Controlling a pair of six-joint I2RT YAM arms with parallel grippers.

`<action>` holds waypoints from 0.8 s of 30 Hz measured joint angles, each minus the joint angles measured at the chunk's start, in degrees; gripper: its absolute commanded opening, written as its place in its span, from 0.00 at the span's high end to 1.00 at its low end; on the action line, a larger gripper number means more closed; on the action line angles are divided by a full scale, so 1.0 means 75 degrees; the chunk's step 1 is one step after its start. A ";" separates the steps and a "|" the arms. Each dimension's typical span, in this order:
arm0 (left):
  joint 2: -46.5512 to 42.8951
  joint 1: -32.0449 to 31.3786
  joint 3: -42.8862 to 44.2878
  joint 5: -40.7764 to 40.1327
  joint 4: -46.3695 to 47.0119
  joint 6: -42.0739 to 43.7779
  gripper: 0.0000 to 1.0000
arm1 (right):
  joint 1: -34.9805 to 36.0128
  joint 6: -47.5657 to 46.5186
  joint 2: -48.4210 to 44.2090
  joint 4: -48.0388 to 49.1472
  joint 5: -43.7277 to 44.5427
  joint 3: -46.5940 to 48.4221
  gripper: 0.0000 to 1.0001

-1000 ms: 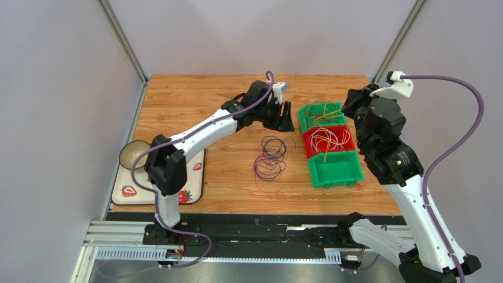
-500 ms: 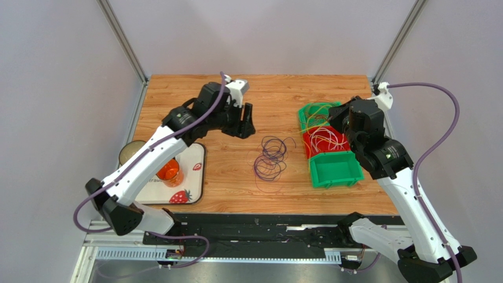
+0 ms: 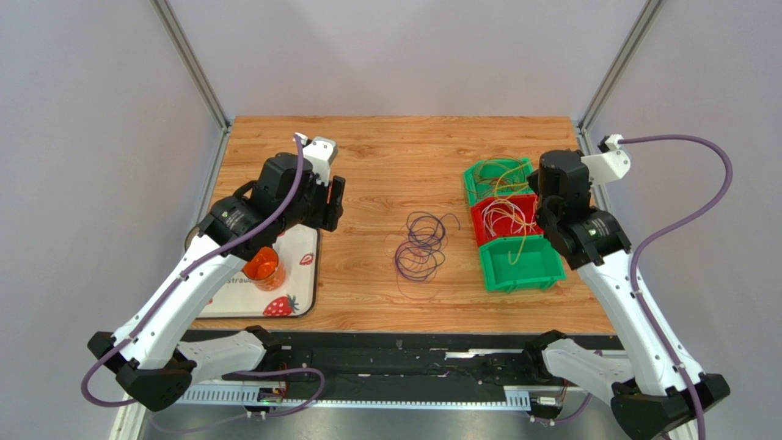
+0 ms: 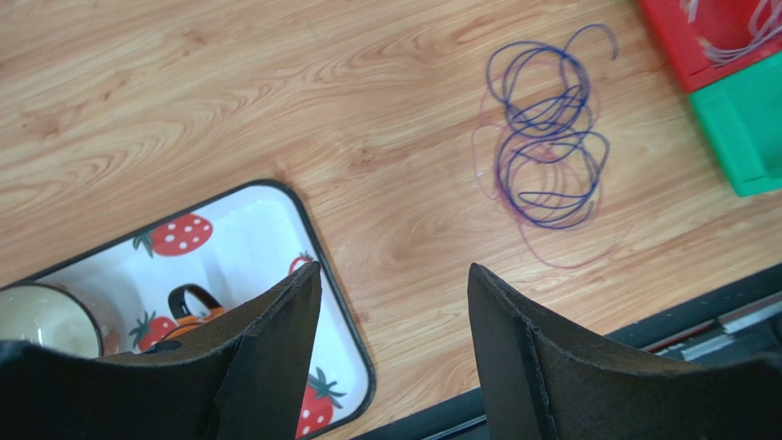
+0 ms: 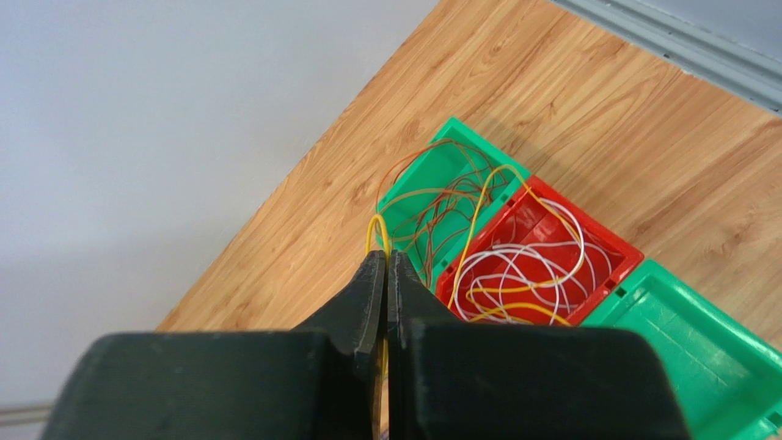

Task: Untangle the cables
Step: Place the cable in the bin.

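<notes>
Left end effector (image 4: 395, 269): released wide, nothing in it, hanging over the rim of the strawberry-print white tray (image 4: 243, 225).
Right end effector (image 5: 386, 257): clenched on a thin yellow cable (image 5: 372, 234), close to the red plastic bin (image 5: 613, 282).
Purple cables (image 4: 548, 151): a loose coil of thin wire flat on the wooden worktop (image 4: 275, 82), between tray and bin.

Left arm (image 3: 197, 275), mine: reaches from lower left up to centre left of the top view; left gripper (image 4: 395, 275) aimed downward, jaws wide apart. Right arm (image 3: 633, 302), mine: rises along the right edge; right gripper (image 5: 386, 258) pinched tight on a yellow cable (image 5: 373, 235).
</notes>
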 measured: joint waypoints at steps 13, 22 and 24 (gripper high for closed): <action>0.0236 0.0361 -0.1093 -0.0160 0.0271 0.0227 0.33 | -0.1029 -0.0184 0.1451 0.1172 -0.0015 0.0184 1.00; 0.0245 0.0548 -0.1145 -0.0154 0.0356 0.0254 0.34 | -0.1684 -0.0417 0.1445 0.2425 -0.0455 -0.0396 1.00; 0.0271 0.0589 -0.1148 -0.0143 0.0358 0.0254 0.34 | -0.1827 -0.0481 0.1498 0.2550 -0.0577 -0.0446 1.00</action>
